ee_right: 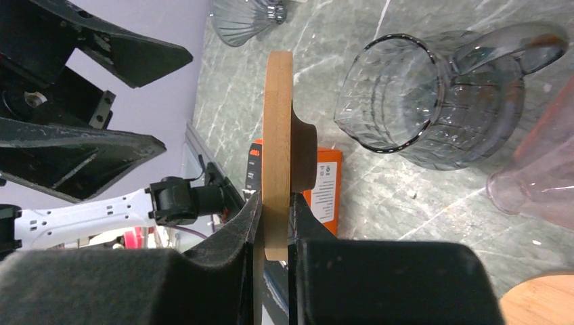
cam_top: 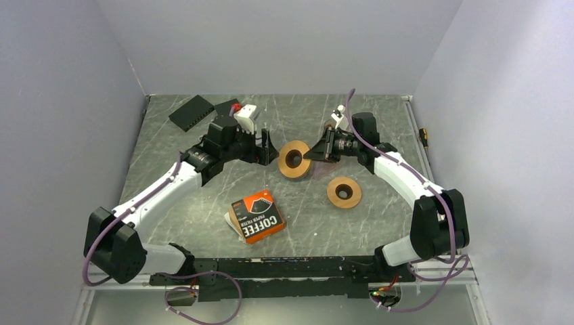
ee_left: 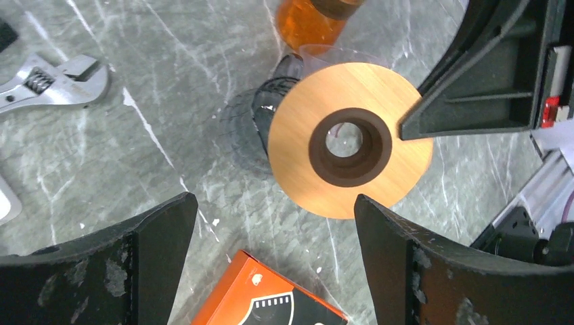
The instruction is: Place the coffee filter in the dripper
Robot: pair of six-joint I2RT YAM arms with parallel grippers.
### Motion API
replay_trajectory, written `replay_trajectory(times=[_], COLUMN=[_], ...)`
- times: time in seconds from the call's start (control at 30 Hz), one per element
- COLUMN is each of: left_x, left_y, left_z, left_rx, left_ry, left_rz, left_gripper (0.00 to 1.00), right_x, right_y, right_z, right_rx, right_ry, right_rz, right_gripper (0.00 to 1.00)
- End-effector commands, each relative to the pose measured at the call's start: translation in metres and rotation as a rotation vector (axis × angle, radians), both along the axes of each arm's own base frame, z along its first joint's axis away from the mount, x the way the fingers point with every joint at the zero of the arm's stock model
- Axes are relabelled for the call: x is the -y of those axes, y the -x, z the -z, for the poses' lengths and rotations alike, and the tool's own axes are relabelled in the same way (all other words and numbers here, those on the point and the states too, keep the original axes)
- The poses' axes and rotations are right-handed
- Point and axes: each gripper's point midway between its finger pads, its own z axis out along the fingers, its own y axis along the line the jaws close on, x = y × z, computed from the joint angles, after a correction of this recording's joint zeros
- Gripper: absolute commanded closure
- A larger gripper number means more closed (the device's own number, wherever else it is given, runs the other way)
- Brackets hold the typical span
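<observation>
Top external view: on the grey marbled surface (cam_top: 379, 223), the left gripper (cam_top: 269, 147) stands wide with nothing in it, at nine o'clock of a round wooden disc with a dark centre hole (cam_top: 294, 160). The right gripper (cam_top: 315, 152) pinches that disc's rim from three o'clock. The orange and black box of paper coffee filters (cam_top: 257, 217) lies at six o'clock, apart from both.

Left wrist view: a silver adjustable wrench (ee_left: 54, 82) lies at ten o'clock of the disc.

Right wrist view: the disc sits edge-on between narrow jaws. A fluted clear glass dripper (ee_right: 247, 17) lies at twelve o'clock, and a clear glass pitcher (ee_right: 433, 101) at two o'clock.
</observation>
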Motion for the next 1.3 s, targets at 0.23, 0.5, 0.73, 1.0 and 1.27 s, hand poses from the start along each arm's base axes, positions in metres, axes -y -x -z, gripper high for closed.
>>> replay_trajectory(times=[0.23, 0.5, 0.73, 1.0, 1.27], left_x=[-0.038, -0.049, -0.054, -0.032, -0.008], left_y=[-0.014, -0.009, -0.003, 0.008, 0.02], left_z=[-0.008, -0.015, -0.027, -0.051, -0.072], left_rx=[-0.027, -0.037, -0.021, -0.003, 0.012], left_ry=[0.025, 0.103, 0.195, 0.292, 0.396], left_rz=[-0.223, -0.265, -0.292, -0.143, 0.025], left_gripper=[0.07, 0.04, 0.0, 0.0, 0.01], right_x=[0.015, 0.019, 0.017, 0.013, 0.013], right_y=[-0.01, -0.004, 0.002, 0.007, 0.005], right_z=[-0.064, -0.085, -0.099, -0.117, -0.126], right_rx=[0.26, 0.325, 0.383, 0.441, 0.472], right_ry=[0.03, 0.004, -0.034, -0.077, -0.09], right_rz=[0.029, 0.03, 0.009, -0.021, -0.016], right_gripper=[1.0, 1.0, 1.0, 1.0, 1.0])
